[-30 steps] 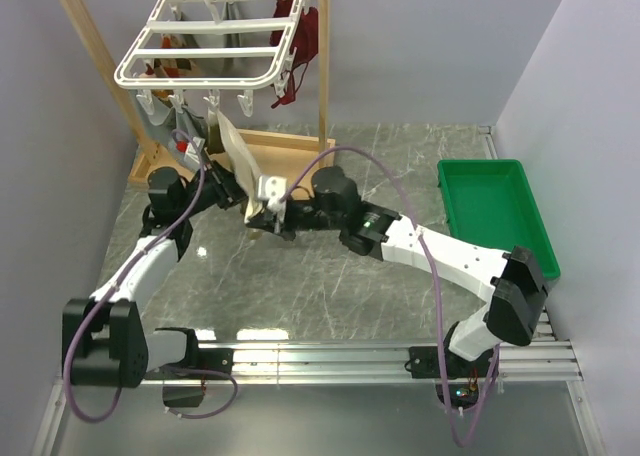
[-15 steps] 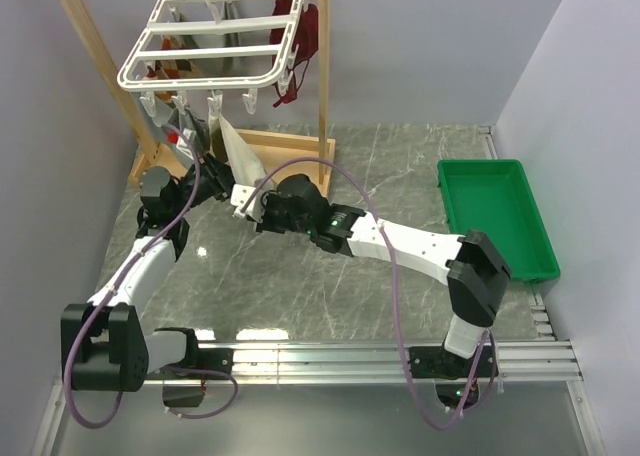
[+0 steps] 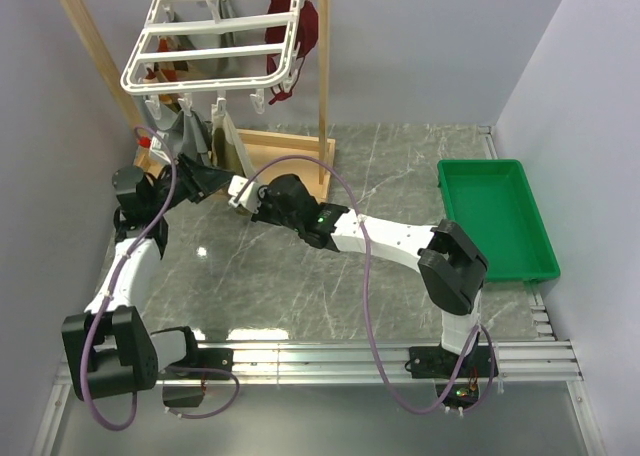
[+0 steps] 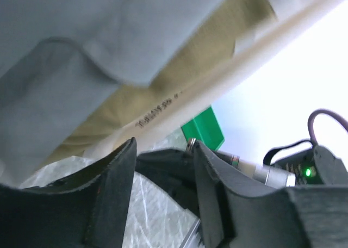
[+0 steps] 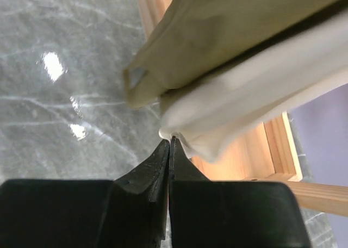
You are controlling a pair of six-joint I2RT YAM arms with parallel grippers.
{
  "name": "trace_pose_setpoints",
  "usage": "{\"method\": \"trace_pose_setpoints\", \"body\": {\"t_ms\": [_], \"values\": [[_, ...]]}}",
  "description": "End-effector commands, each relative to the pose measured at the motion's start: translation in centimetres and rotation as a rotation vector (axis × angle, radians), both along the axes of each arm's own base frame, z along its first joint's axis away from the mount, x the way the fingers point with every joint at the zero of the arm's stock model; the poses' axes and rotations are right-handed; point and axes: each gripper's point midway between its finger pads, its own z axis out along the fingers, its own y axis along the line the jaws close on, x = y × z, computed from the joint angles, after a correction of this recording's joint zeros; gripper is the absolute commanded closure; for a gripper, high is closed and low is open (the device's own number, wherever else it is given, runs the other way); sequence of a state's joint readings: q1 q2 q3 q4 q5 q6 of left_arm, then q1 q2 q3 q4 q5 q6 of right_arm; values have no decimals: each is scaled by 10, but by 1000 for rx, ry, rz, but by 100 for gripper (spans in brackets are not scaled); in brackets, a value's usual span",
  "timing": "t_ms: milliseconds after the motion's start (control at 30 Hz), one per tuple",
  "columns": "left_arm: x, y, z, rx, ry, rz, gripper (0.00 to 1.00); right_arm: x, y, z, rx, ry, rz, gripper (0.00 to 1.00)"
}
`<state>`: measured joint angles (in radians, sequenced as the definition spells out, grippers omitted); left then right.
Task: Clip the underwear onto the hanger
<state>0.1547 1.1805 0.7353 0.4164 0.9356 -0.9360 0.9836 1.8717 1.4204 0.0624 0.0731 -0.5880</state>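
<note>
The white hanger (image 3: 210,46) hangs from the wooden stand at the top left, its clips dangling below. The tan underwear (image 3: 234,148) hangs just under those clips; whether a clip grips it I cannot tell. My right gripper (image 3: 240,192) is shut on the underwear's lower edge. The right wrist view shows the jaws (image 5: 169,142) pinching a white hem, with tan cloth (image 5: 217,30) above. My left gripper (image 3: 205,180) sits close to the left of the underwear, open and empty. In the left wrist view (image 4: 163,150) its jaws stand apart below the tan cloth (image 4: 163,90).
The wooden stand (image 3: 325,86) and its base frame stand behind the grippers. A grey garment (image 3: 185,131) hangs left of the underwear and a dark red garment (image 3: 305,36) hangs at the hanger's right end. A green tray (image 3: 495,216) lies at the right.
Both arms have shifted left toward the stand. The right gripper has carried the underwear's lower edge down and farther back, so the cloth now hangs straighter under the clips.
</note>
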Motion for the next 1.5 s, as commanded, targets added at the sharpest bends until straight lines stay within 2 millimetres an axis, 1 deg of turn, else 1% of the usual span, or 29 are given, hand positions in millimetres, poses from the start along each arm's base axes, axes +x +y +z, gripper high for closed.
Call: {"method": "trace_pose_setpoints", "body": {"t_ms": [0,33,167,200,233,300,367,400,467,533,600,633,667,700,733,800,833,900,933,1033,1067,1133,1167,1233,1267,1333,1367,1400,1467], "values": [[-18,0,29,66,-126,-63,48,14,10,44,119,-67,-37,97],[-20,2,27,69,-111,-59,46,14,10,44,119,-68,-34,96],[-25,5,32,95,-140,-45,40,11,13,47,129,-56,-14,86],[-25,7,32,96,-140,-40,38,9,13,48,134,-49,-11,77],[-25,8,33,98,-142,-34,35,7,13,51,143,-47,-1,72],[-25,11,37,104,-152,-26,33,2,14,54,154,-34,19,63],[-24,13,40,115,-167,-14,32,-4,14,61,170,-24,40,58],[-24,14,41,116,-172,-10,32,-5,13,61,169,-15,41,55],[-23,15,43,114,-177,-7,31,-12,13,67,185,-4,65,53],[-23,16,47,115,-190,-5,32,-21,12,74,208,16,99,47],[-22,18,51,117,-211,5,32,-31,13,81,240,43,137,45],[-22,18,53,114,-214,2,32,-34,8,89,261,45,142,43],[-23,18,55,118,-226,1,33,-36,5,93,276,52,141,42],[-23,18,58,124,-241,1,33,-42,5,97,294,80,161,42],[-24,17,60,130,-253,-1,33,-41,-3,106,319,84,153,41],[-26,16,64,143,-278,-5,33,-42,-12,115,358,118,146,40],[-28,16,65,155,-292,-10,33,-43,-20,125,381,121,148,40],[-31,15,69,177,-324,-14,34,-41,-29,133,421,156,129,39],[-34,15,69,204,-350,-25,34,-38,-40,143,448,161,124,39],[-42,15,78,285,-434,-10,34,-31,-57,161,526,200,95,39],[-45,14,80,302,-457,-10,34,-21,-69,169,559,197,70,39],[-50,13,84,344,-512,-4,35,-12,-82,180,626,226,36,39],[-51,10,84,355,-528,-4,35,-1,-93,183,646,232,9,39],[-52,6,86,411,-594,1,35,9,-101,195,700,245,-20,41],[-55,-4,89,424,-627,-16,35,14,-105,198,722,260,-27,41],[-51,-9,93,489,-705,14,36,26,-113,211,768,266,-36,42],[-54,-21,94,492,-734,-12,36,29,-114,217,787,272,-36,42],[-47,-19,98,512,-753,43,37,35,-117,225,804,265,-38,42],[-47,-35,100,528,-807,33,37,40,-119,236,833,260,-37,43]]}}
